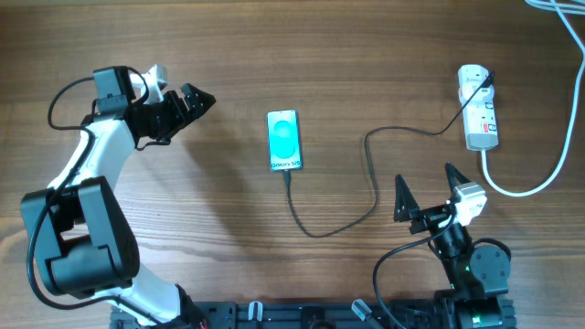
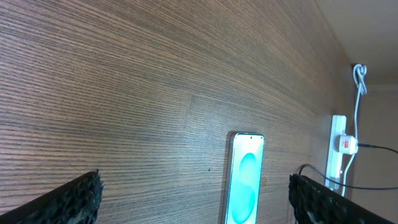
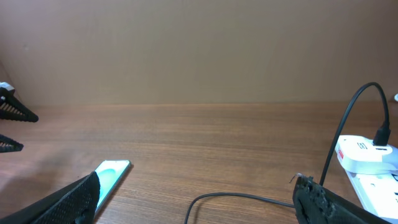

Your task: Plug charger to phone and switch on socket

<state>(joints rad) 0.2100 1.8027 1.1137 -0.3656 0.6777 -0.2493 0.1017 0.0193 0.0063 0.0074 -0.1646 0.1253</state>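
The phone [image 1: 284,140] lies flat mid-table with its teal screen lit; it also shows as the phone [image 2: 245,180] and the phone [image 3: 111,177]. The black charger cable [image 1: 372,174] runs from the white socket [image 1: 478,107] in a loop, and its end touches the phone's near edge. I cannot tell if it is seated. My left gripper [image 1: 194,108] hovers open left of the phone, empty. My right gripper [image 1: 425,178] stands open near the front, right of the cable loop, empty. The cable [image 3: 249,198] lies beyond its fingers [image 3: 329,205], below them.
A thick white cord [image 1: 539,183] curves from the socket off the far right corner. The charger's plug [image 2: 346,144] sits in the socket [image 2: 339,152]. Black robot cables loop near both arm bases at the front edge.
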